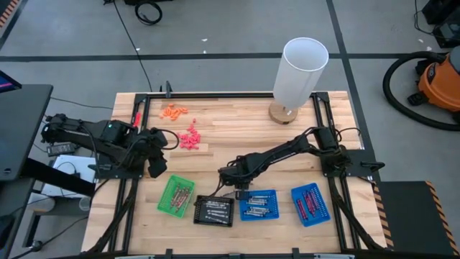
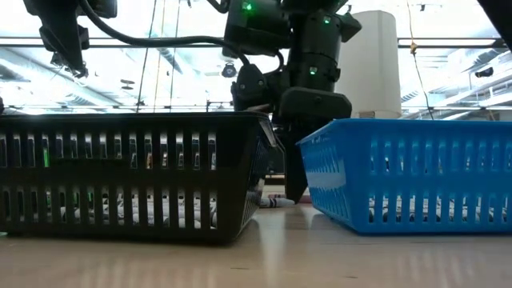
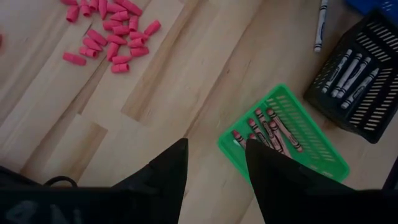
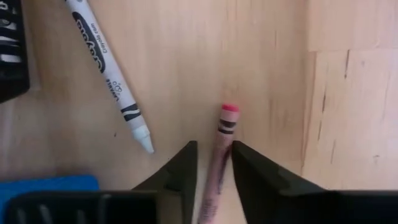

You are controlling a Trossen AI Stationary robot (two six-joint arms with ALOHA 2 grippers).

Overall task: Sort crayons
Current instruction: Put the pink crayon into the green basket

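- Wooden counter carries four trays in a row along its near edge; the black tray is my landmark, with the green tray on one side and two blue trays on the other.
- Right arm is the nearer one: its gripper is down at the counter just beside the black tray, between it and the blue tray.
- Left gripper hangs above the green tray, beyond the black tray's far side, fingers apart and empty.
- Pink crayon lies between the right fingers, its long axis running along them, blunt end pointing away; the fingers sit close on both sides, closing in, though I cannot tell if they have clamped.
- White crayon lies loose beside the black tray, slanted, apart from the fingers.
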